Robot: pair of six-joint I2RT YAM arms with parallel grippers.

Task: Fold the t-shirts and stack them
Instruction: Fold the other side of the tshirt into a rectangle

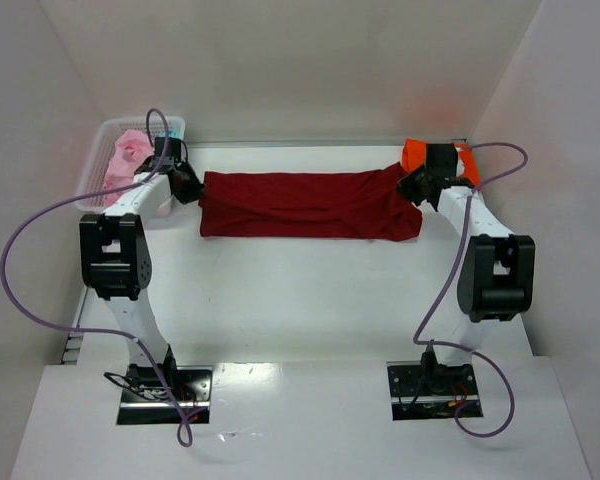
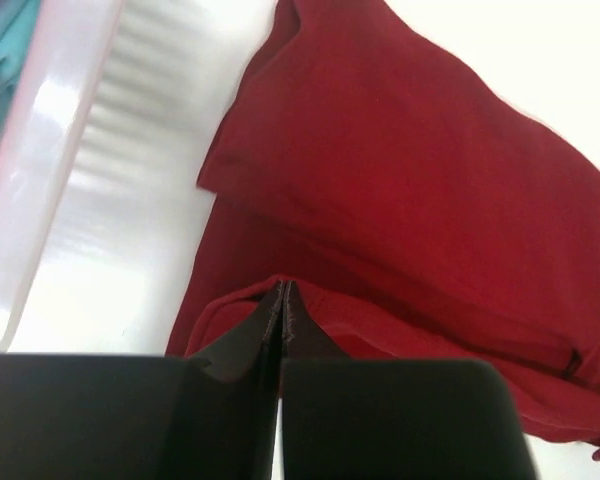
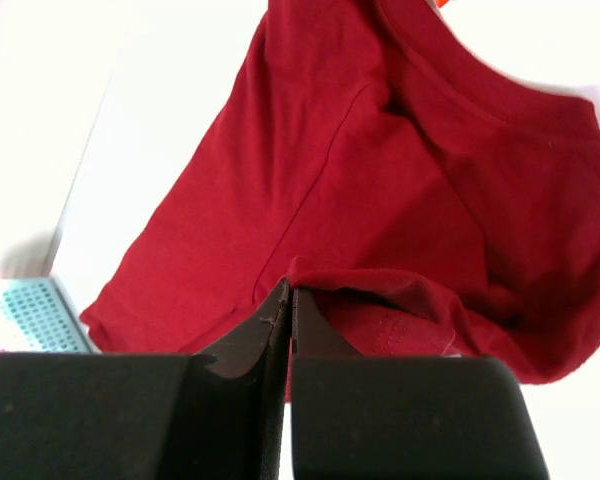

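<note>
At the far side of the table [image 1: 300, 300], the left gripper [image 2: 282, 298] and right gripper [image 3: 288, 300], jaws pressed together, each pinch an end of the dark red shirt [image 1: 310, 205].

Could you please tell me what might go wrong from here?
The left end effector and right end effector each pinch only a thin edge of the dark red t-shirt; either could slip free. The left one works close to the basket and might knock it. The orange t-shirt lies beside the right grip and could get dragged.
</note>
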